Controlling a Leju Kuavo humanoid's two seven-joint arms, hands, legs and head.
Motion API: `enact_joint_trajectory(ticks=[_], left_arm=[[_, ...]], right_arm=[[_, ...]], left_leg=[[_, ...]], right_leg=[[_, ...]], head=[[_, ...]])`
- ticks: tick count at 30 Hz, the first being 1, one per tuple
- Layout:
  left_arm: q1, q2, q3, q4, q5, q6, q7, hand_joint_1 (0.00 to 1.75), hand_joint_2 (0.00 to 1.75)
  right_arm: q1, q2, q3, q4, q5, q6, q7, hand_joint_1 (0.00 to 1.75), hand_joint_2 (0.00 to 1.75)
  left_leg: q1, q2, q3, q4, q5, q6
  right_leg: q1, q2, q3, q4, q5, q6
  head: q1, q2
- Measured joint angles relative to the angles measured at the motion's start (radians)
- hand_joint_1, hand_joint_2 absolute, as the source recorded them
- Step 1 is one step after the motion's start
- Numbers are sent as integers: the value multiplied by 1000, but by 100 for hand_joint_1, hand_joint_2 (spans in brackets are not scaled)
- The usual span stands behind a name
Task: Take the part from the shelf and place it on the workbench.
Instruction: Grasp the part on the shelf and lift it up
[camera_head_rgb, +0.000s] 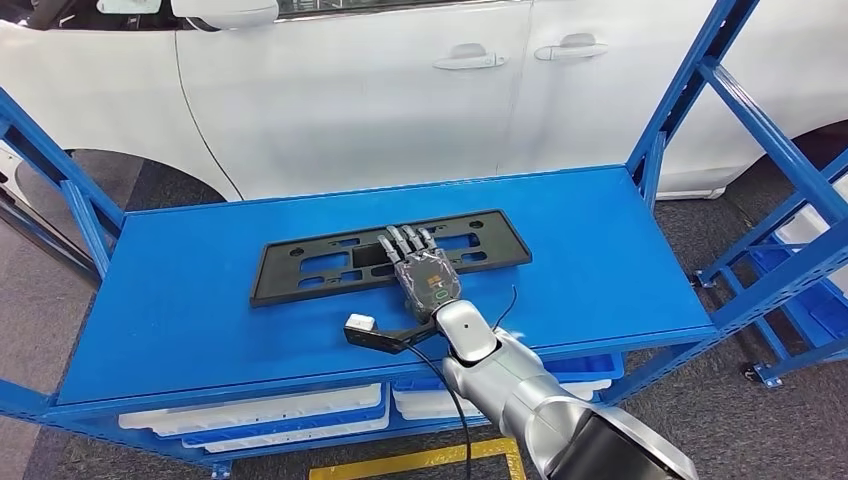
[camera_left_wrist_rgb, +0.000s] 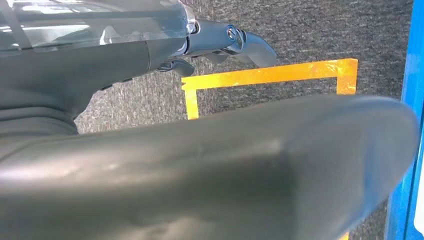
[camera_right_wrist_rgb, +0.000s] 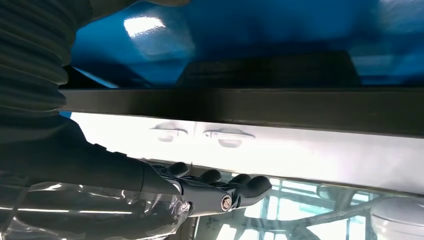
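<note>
Gleaming blue shelf (camera_head_rgb: 200, 300) beside white car (camera_head_rgb: 350, 90), grey carpet (camera_head_rgb: 700, 400)

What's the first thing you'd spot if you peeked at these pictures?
A shiny silver robot arm reaches over a bright blue metal shelf, its right hand hovering open over a long black plastic frame with cut-out holes. Behind the shelf stands a big white car.

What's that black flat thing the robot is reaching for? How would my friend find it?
Look for the blue shelf in front of the white car. In the middle of its top lies the part, a long, flat black frame with cut-out holes. The right robot hand hovers over it, and nothing else on the blue top is that wide.
</note>
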Motion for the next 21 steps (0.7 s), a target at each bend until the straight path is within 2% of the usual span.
enact_joint_trajectory(ticks=[1,2,4,5,6,8,10,11,13,14,15,16,19,20,21], left_arm=[[-1,1,-1,0,-1,0,0,0,0],[-2,2,-3,0,-2,0,1,0,0],[-6,3,-7,0,-4,0,2,0,0],[-7,4,-9,0,-5,0,1,0,0],[-8,3,-10,0,-6,0,1,0,0],[-9,3,-12,0,-6,0,-1,0,0],[-10,3,-14,0,-6,0,-3,0,0],[-11,3,-15,0,-6,0,-4,0,0],[-12,3,-16,0,-6,0,-5,0,0],[-11,3,-16,0,-6,0,-5,0,0],[-11,3,-16,0,-6,0,-5,0,0],[-11,3,-16,0,-6,0,-5,0,0],[-13,0,-17,1,-6,0,-4,0,0],[-13,-1,-17,1,-6,0,-4,0,0],[-14,-2,-17,1,-7,0,-4,0,0]], right_arm=[[0,-2,-4,1,2,0,1,0,175],[-1,-4,-9,3,5,1,1,22,175],[-4,-6,-18,4,6,7,1,91,175],[-5,-7,-22,5,6,11,1,134,175],[-5,-8,-25,5,6,15,0,156,175],[-5,-9,-30,8,6,22,-2,174,175],[-4,-11,-36,10,5,28,-3,175,175],[-4,-12,-38,10,4,31,-3,175,175],[-1,-14,-42,13,3,35,-4,175,175],[2,-16,-43,15,2,37,-4,175,175],[5,-17,-44,17,2,38,-4,175,175],[6,-18,-45,18,2,40,-4,175,175],[5,-20,-48,19,3,44,-4,175,175],[4,-20,-49,19,3,46,-5,175,175],[3,-21,-49,19,4,46,-5,175,175]], left_leg=[[1,0,14,-34,30,-1],[3,1,45,-101,71,-2],[2,1,102,-222,116,4],[1,0,117,-252,122,10],[-1,-1,119,-258,117,17],[-1,-2,118,-260,121,31],[1,-1,119,-264,125,42],[2,-1,119,-266,126,46],[1,-1,116,-265,126,50],[0,-1,115,-265,126,51],[0,-1,115,-265,126,51],[-1,-2,116,-264,125,52],[-4,-4,118,-264,123,48],[-5,-4,118,-264,123,45],[-4,-4,118,-265,123,40]], right_leg=[[-1,1,2,3,-3,2],[-2,2,3,9,-8,6],[0,3,2,22,-18,15],[2,4,0,27,-21,20],[4,5,-2,29,-21,24],[3,5,-3,29,-22,33],[0,4,-15,58,-44,44],[-2,4,-36,102,-69,49],[-5,3,-100,232,-127,58],[-6,3,-129,284,-143,59],[-6,3,-144,309,-142,59],[-6,3,-139,291,-120,56],[2,2,-50,92,-21,34],[7,1,-31,48,-7,27],[10,1,-23,28,-5,23]], head=[[0,0],[0,0],[-1,0],[0,0],[0,0],[0,0],[3,0],[5,0],[9,0],[9,0],[9,0],[9,0],[8,0],[9,0],[9,0]])
